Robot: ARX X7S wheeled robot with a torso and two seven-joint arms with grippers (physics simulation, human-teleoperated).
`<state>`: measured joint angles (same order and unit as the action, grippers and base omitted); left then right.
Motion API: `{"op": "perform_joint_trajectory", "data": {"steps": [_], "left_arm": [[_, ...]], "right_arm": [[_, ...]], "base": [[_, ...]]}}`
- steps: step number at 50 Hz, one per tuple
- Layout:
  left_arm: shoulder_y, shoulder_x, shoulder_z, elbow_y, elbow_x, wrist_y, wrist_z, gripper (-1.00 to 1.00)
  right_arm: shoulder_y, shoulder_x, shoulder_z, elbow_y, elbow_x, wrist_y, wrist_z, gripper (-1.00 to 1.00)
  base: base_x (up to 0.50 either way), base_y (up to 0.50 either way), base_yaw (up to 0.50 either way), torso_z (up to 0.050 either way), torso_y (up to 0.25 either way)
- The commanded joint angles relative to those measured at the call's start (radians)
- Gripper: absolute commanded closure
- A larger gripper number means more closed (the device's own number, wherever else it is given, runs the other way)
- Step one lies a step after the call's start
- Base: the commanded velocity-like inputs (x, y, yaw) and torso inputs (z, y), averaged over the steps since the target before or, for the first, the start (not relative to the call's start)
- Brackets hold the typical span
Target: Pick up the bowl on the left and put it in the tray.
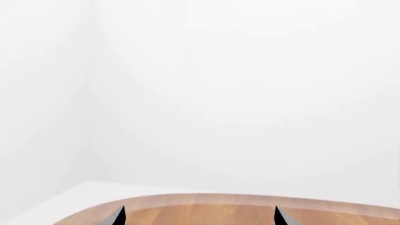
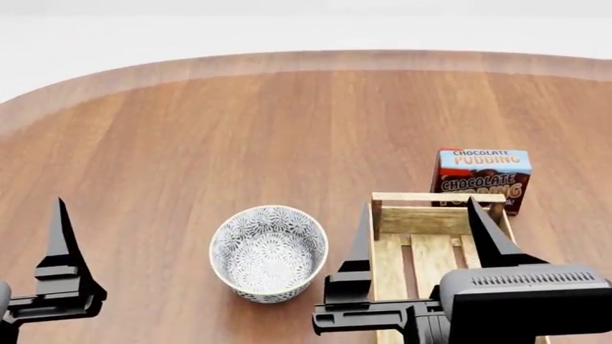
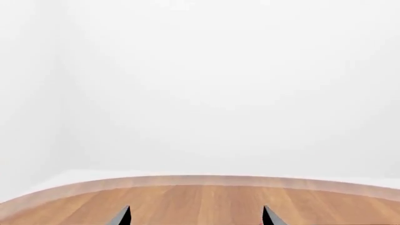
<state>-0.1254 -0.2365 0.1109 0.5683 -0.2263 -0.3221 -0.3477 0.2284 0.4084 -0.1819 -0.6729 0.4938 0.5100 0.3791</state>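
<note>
The bowl (image 2: pixel 269 252), white with a fine grey-blue floral pattern, stands upright on the wooden table, just left of the tray (image 2: pixel 435 218). The tray is a light-wood slatted crate, and its near part is hidden behind my right gripper (image 2: pixel 418 204). That gripper hangs open over the tray with nothing between its fingers. One finger (image 2: pixel 60 244) of my left gripper shows at the bottom left, well left of the bowl. In the left wrist view the left gripper (image 1: pixel 199 208) is open and empty. The right wrist view shows mostly white wall, with the right gripper (image 3: pixel 196 207) tips at the bottom.
A chocolate pudding box (image 2: pixel 481 179) stands upright just behind the tray's far right corner. The round wooden table (image 2: pixel 287 129) curves to its far edge (image 2: pixel 306 59), with white floor and walls beyond.
</note>
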Motion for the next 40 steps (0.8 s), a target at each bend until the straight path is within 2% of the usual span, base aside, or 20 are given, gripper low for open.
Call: {"op": "perform_joint_trajectory", "data": {"steps": [1,5,13,40], "left_arm": [[-0.002,0.01,-0.012,-0.019,0.0,-0.001,0.03,-1.0],[0.002,0.012,-0.017,-0.018,-0.006,0.0,0.02,-1.0],[0.02,0.011,-0.02,-0.027,-0.006,0.072,0.019,-1.0],[0.033,-0.012,-0.004,-0.028,-0.019,0.106,0.002,-1.0]], "right_arm": [[-0.005,-0.019,0.019,0.01,-0.017,-0.011,-0.023,-1.0],[-0.008,-0.02,0.017,0.016,-0.017,-0.016,-0.024,-1.0],[-0.015,-0.021,0.013,0.021,-0.019,-0.028,-0.025,-1.0],[-0.013,-0.014,0.005,0.014,-0.015,-0.029,-0.017,-1.0]], "base": [[0.0,0.0,0.0,0.05,0.0],[0.0,0.0,0.0,0.05,0.0],[0.0,0.0,0.0,0.0,0.0],[0.0,0.0,0.0,0.0,-0.248]]}}
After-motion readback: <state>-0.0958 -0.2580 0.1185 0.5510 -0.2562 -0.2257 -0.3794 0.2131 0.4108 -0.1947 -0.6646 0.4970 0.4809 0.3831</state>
